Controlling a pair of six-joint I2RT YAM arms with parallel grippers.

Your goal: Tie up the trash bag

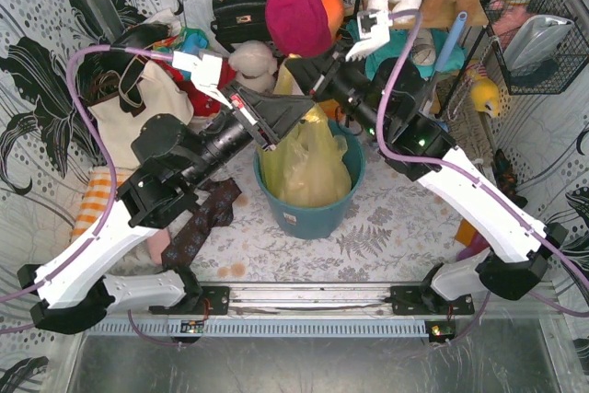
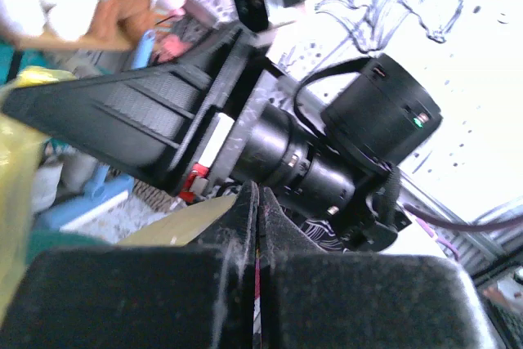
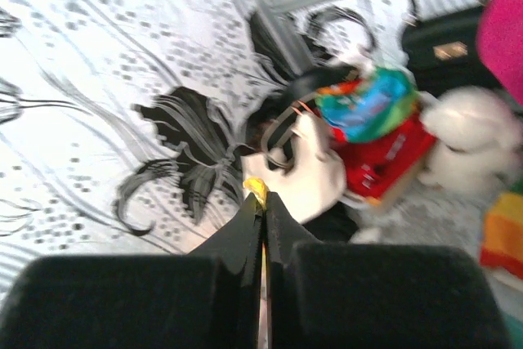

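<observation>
The bag (image 1: 311,165) is thin, glossy, wrinkled, translucent yellow-green plastic; the bucket (image 1: 317,218) holding it is smooth teal plastic. The tote (image 1: 138,112) is matt cream cloth, the rail (image 1: 304,294) dull metal, and the table cover (image 1: 386,236) matt, leaf-printed.

No readable text, label, brand, number or sign in any view.

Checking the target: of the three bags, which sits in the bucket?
The thin translucent yellow-green plastic trash bag, inside the teal round plastic bucket; the cream canvas tote and black handbag sit outside it.
</observation>
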